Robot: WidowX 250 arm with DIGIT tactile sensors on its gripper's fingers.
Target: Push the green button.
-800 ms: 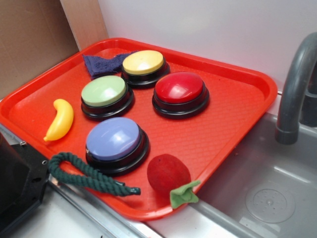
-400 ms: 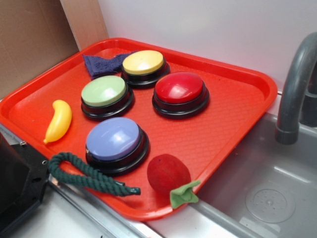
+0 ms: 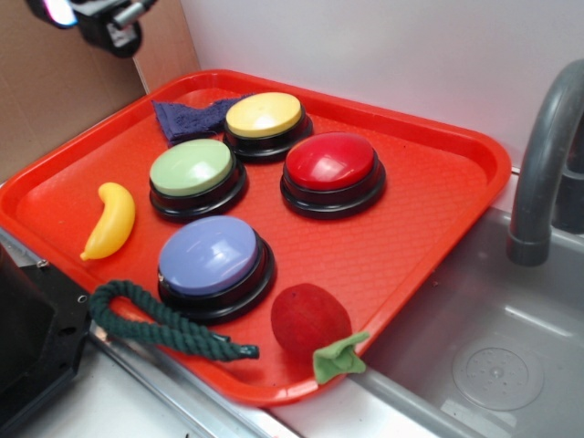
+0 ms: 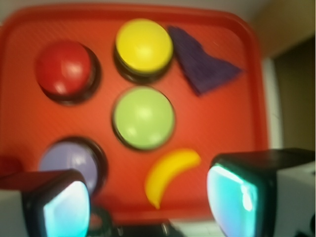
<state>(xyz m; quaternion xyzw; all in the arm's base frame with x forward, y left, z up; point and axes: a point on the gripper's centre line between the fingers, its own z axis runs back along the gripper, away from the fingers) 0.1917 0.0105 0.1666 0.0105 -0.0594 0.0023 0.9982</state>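
Up in the top-left corner of the exterior view hangs the gripper (image 3: 96,20), well above the tray (image 3: 429,237) and touching nothing. From the wrist view, slightly blurred, its two fingers (image 4: 66,207) stand wide apart with nothing between them, their inner pads glowing a glossy cyan. The green button (image 3: 192,168) sits left of centre on the ribbed red plastic tray, a smooth pale-green dome on a shiny black round base. Just behind it is the yellow button (image 3: 264,114), to its right the glossy red button (image 3: 331,161), and in front the lavender-blue button (image 3: 209,254). A smooth yellow toy banana (image 3: 109,220) curves at the left, a crumpled dark-blue cloth (image 3: 187,117) lies beside the yellow button, a twisted dark-green rope (image 3: 155,324) drapes over the near rim, and a fuzzy red ball with a green felt leaf (image 3: 312,318) rests near the front corner. To the right, a grey faucet (image 3: 543,164) arches over a grey sink (image 3: 493,365)
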